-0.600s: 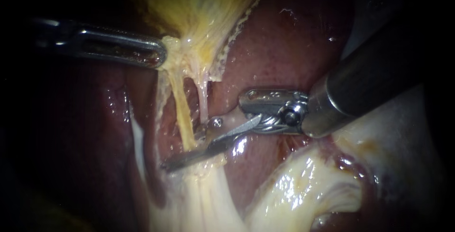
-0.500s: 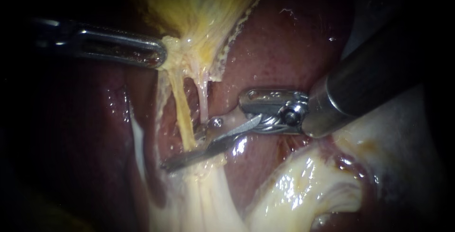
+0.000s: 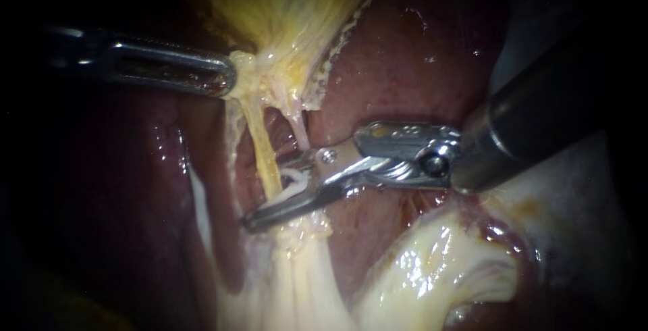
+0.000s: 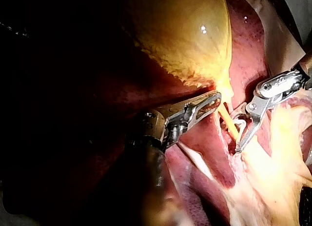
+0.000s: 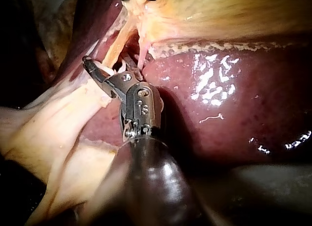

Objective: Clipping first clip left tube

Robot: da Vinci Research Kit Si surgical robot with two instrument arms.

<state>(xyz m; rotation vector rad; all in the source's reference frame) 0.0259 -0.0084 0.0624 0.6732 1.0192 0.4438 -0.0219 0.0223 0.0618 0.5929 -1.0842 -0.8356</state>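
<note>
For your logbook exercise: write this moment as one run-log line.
left instrument: shut on gallbladder | right instrument: jaws open, astride left tube | clip: between jaws, at tube

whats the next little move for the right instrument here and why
Probably squeeze the right instrument to close the clip on the left tube: the white clip already sits across that tube, which hangs taut from the gallbladder gripped by the left instrument.

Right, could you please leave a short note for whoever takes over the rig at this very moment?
The left instrument has its jaws shut on the gallbladder at its narrow end.
The right instrument has its tip across the left tube, with a white clip there.
Done: the clip is at the tube.
Left: the clip is not closed yet. Close it, then back out.
</note>
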